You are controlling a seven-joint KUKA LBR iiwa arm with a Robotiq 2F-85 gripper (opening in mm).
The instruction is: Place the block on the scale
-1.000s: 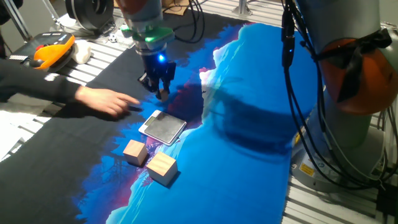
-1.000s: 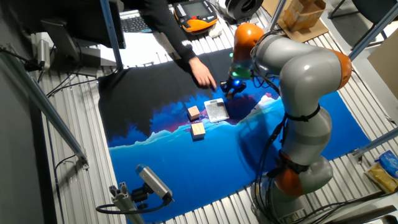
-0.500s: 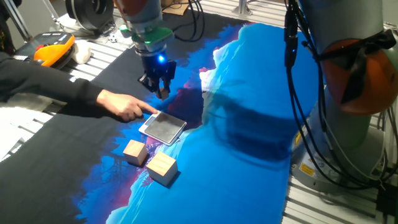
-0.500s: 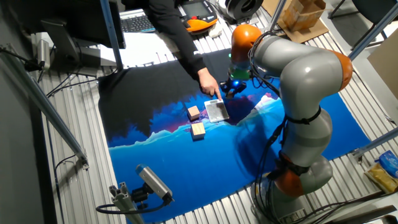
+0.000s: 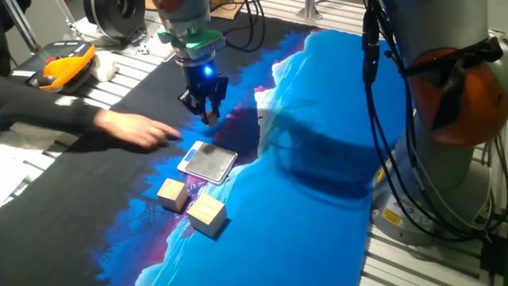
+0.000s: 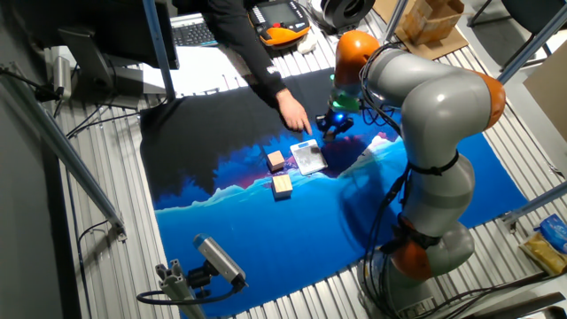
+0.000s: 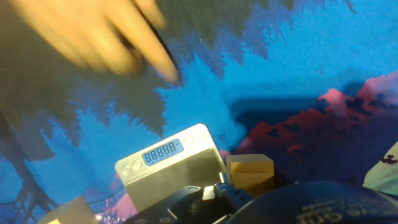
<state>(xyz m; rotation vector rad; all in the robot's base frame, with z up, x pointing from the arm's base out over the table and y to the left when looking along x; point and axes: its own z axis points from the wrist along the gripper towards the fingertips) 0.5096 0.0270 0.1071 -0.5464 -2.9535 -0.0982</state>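
Showing in every view, a block (image 7: 250, 174) sits beside the scale (image 7: 171, 171); the gripper's (image 5: 205, 111) jaw state is unclear.

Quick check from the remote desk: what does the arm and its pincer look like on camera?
The arm has bulky silver-grey rounded links with orange joint rings. Black cables run loosely along it. Above the pincer sits a green band and a small blue light; the pincer itself is black, with two short fingers.

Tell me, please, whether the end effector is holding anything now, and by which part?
The end effector seems to hold the block between its fingertips, by two opposite sides, above the mat. The contact itself is too small to see.
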